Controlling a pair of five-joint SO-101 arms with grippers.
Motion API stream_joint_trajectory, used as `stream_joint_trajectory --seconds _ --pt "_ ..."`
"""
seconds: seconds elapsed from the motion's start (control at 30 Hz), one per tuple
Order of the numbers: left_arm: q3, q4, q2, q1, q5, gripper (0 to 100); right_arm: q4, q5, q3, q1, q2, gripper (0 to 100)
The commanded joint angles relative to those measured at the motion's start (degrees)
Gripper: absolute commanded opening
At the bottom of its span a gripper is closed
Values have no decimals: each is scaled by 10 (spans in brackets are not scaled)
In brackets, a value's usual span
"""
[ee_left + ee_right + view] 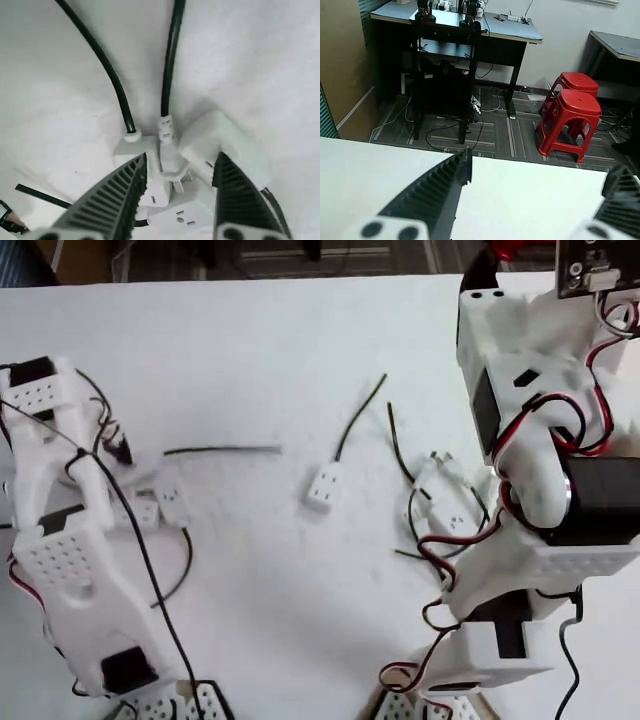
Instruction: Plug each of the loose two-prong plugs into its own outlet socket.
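Observation:
My left gripper [181,160] stands open low over the table, its ribbed fingers [131,186] on either side of a white two-prong plug [164,159] with a black cable. A white outlet socket [176,218] lies just beneath that plug, and a second white block [227,142] sits against the other finger. From above, this cluster [168,498] lies at the left arm's tip. A lone outlet socket [323,487] with a black cable rests mid-table. Another heap of white plugs and sockets [443,498] lies beside the right arm. My right gripper [542,170] is open and holds nothing, raised and facing past the table's far edge.
Loose black cables [222,450] trail across the white table [250,350]. The right arm's body [545,490] and its red and black wires overhang the right-hand heap. Beyond the table stand a dark desk [465,30] and red stools [572,112].

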Motion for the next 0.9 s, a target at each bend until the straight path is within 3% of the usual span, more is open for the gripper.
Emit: stream_joint_trajectory --seconds 0.0,0.2,0.53,0.87 --pt "-1 4 -68 -24 3 197 -12 4 -4 -4 1 391" --pt "69 18 -129 -25 5 201 -12 4 -4 -4 1 391" --pt "181 -120 -131 -26 6 200 -12 4 -4 -4 1 391" --pt "185 -175 -131 -25 6 200 -11 4 -4 -4 1 391"
